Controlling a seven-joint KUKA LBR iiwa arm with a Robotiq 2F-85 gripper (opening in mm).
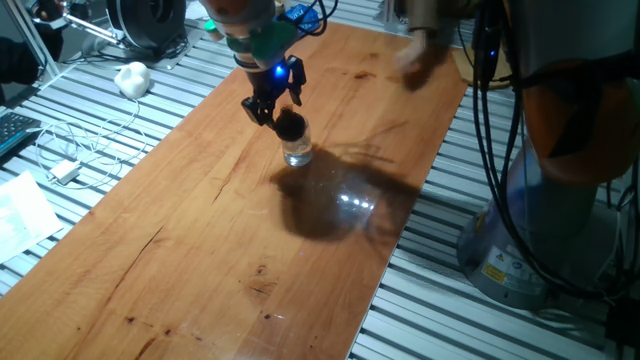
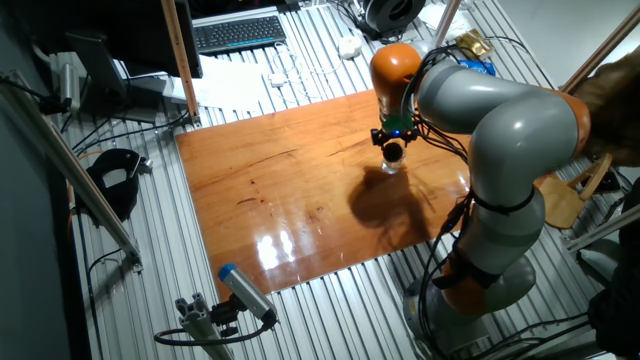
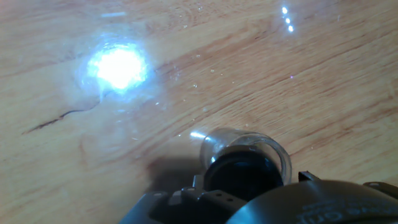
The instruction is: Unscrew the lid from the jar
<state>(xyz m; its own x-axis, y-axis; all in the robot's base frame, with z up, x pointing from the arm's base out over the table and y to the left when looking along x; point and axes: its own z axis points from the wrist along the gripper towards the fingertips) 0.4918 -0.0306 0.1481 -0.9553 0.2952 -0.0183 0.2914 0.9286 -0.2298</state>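
The jar is small and of clear glass, and it stands upright on the wooden table. The black lid sits on its neck. My gripper comes down from above at a tilt, with its fingers opening over the top of the lid. In the other fixed view the gripper is right over the lid and the jar. In the hand view the lid and the glass of the jar sit at the lower edge, partly hidden by the hand's dark body.
A white crumpled object and white cables lie on the slatted surface left of the table. The arm's grey base stands by the table's right edge. A keyboard lies at the back. A bright light glare falls on the wood.
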